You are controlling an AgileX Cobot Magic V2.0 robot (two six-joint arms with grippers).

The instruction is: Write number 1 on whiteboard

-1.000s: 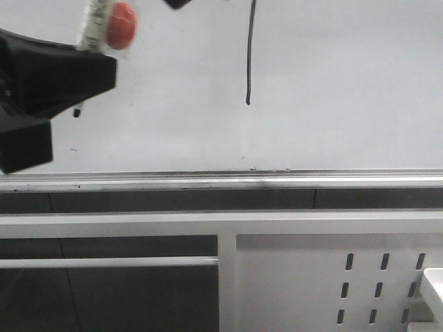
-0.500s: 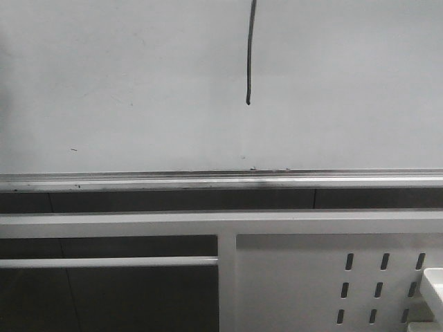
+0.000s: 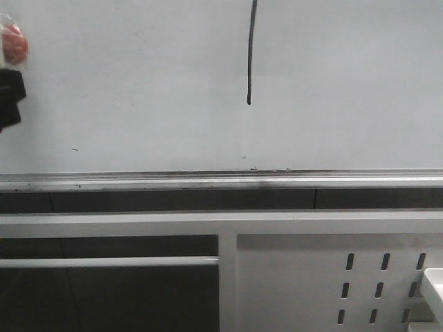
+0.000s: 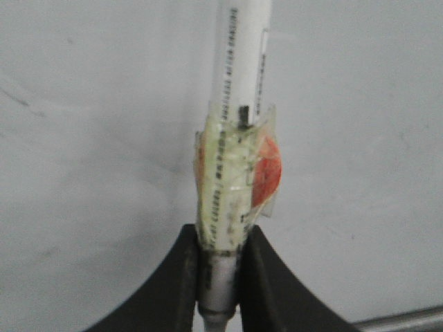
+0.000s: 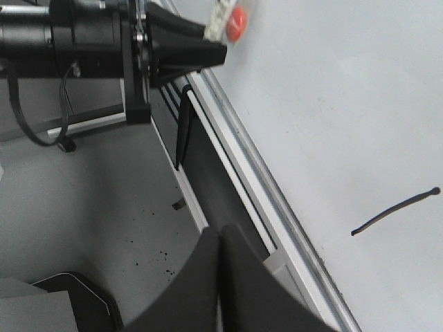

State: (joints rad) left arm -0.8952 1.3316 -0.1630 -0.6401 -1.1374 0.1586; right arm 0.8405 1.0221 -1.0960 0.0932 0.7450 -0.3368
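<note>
Left end effector (image 4: 219,277) clamps a taped cylindrical marker (image 4: 239,104); right end effector (image 5: 220,277) pinched empty; glossy whiteboard (image 3: 346,90).

number 1 (image 3: 250,52): thin black stroke, nearly vertical, faintly curved, blunt lower end; its top runs past the front view's upper edge
place: on the whiteboard, well above its rail, near mid-width
whiteboard (image 3: 346,97): pale grey-white, glossy, upright; silver rail along lower edge; few tiny dark specks

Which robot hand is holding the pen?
The left gripper holds it: its black fingers are shut on the white pen, the one wrapped in tape with a red blob. The right gripper is shut too, but with nothing in it.
</note>
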